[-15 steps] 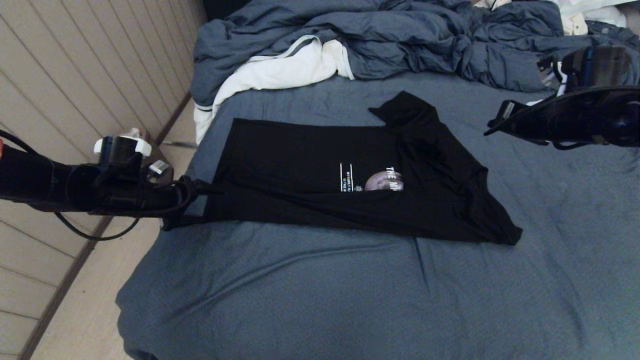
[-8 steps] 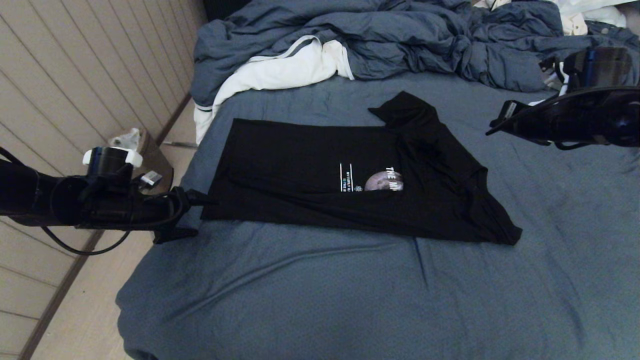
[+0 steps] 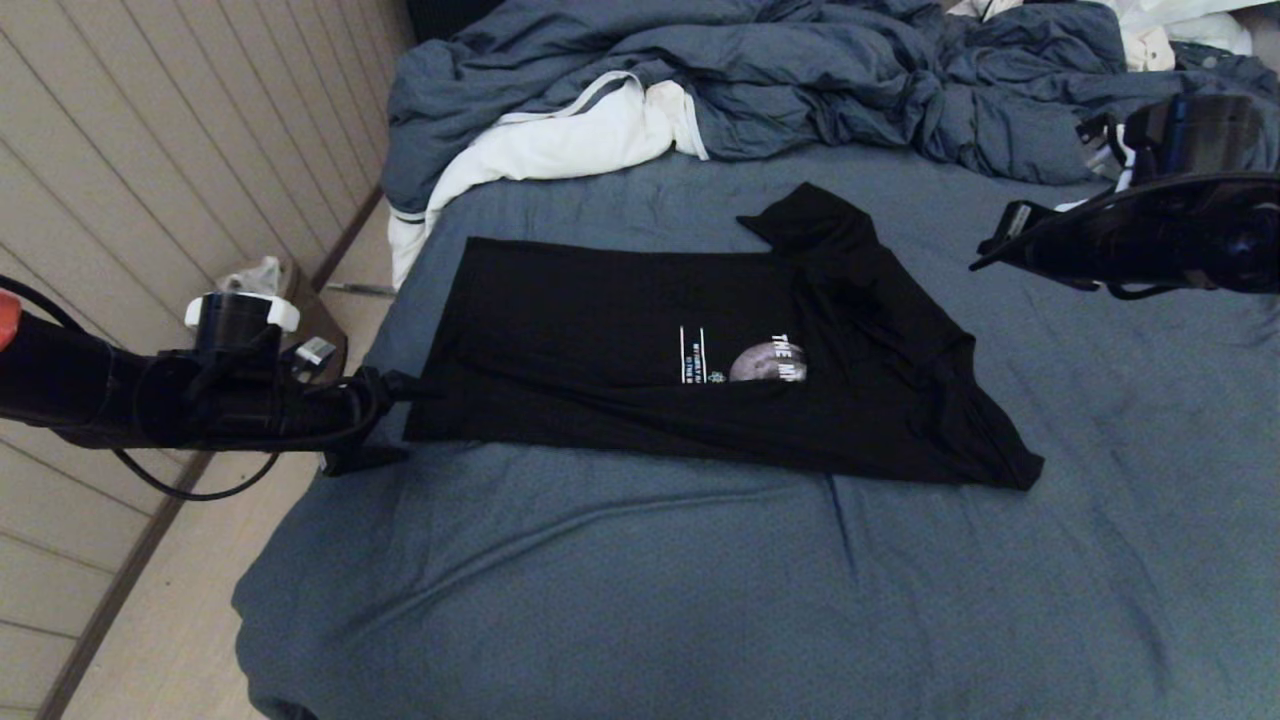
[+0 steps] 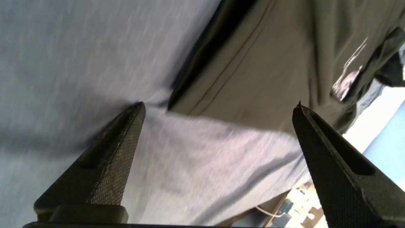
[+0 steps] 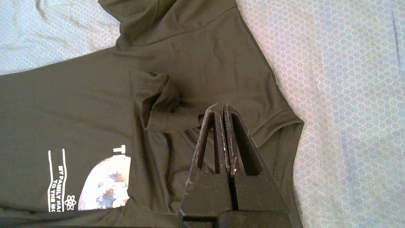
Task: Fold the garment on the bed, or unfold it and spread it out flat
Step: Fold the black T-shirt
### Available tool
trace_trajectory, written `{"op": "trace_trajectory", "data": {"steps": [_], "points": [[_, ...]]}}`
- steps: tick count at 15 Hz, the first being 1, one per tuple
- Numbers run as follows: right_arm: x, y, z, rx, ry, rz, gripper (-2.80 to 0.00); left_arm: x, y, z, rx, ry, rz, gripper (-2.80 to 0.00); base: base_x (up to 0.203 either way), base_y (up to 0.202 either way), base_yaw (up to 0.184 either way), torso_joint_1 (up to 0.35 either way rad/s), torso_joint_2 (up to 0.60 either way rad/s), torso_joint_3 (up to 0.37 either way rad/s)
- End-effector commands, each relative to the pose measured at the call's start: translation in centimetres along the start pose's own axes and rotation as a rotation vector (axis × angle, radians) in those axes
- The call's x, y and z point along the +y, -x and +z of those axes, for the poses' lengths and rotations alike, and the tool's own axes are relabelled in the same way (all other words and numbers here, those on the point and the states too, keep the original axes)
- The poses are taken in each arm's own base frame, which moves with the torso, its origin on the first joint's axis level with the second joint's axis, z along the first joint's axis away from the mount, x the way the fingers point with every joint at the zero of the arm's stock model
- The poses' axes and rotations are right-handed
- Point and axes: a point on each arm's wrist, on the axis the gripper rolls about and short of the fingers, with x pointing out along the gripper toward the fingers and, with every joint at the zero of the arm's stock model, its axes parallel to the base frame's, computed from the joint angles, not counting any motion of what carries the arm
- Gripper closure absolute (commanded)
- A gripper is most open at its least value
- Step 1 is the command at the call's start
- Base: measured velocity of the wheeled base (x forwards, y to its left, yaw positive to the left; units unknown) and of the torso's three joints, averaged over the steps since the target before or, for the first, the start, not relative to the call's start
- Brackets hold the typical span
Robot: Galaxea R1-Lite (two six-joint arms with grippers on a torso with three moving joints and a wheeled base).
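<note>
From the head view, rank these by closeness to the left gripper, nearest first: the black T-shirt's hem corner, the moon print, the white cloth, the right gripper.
1. T-shirt hem corner, just ahead of the open left gripper at the bed's left edge.
2. Moon print, mid-shirt. White cloth, far left by the duvet: too close to call.
3. Right gripper, shut, raised at far right.

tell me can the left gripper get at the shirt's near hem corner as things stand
Probably yes. The left gripper is open and low over the bed, right beside the shirt. That corner lies just ahead of its fingers, with only bare sheet between.
</note>
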Motion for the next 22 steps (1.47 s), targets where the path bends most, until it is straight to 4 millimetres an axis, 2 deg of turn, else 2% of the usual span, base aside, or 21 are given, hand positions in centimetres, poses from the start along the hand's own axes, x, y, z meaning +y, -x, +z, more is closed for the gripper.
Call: {"op": "trace_trajectory", "data": {"steps": [1, 9, 10, 15, 22], "points": [[0.0, 0.0, 0.0, 0.001, -0.002, 0.0, 0.0, 0.3, -0.9, 0.5, 0.001, 0.003, -0.003, -2.8, 0.0, 0.0, 0.0, 0.0, 0.0, 0.0], [-0.1, -0.1, 0.1, -0.004, -0.001, 0.0, 0.0, -0.5, -1.7, 1.4, -0.01, 0.008, -0.027, -2.8, 0.0, 0.0, 0.0, 0.0, 0.0, 0.0], [-0.1, -0.1, 0.1, -0.003, -0.002, -0.001, 0.0, -0.6, -1.8, 1.2, -0.006, 0.006, -0.027, 0.0, 0.0, 0.0, 0.0, 0.0, 0.0, 0.0], [-0.1, -0.1, 0.2, -0.008, -0.002, -0.001, 0.0, -0.7, -1.8, 1.3, -0.009, 0.02, -0.029, 0.0, 0.0, 0.0, 0.0, 0.0, 0.0, 0.0], [-0.4, -0.4, 0.0, -0.003, -0.004, -0.008, 0.0, -1.7, -1.9, 0.8, 0.004, 0.011, -0.047, 0.0, 0.0, 0.0, 0.0, 0.0, 0.0, 0.0]]}}
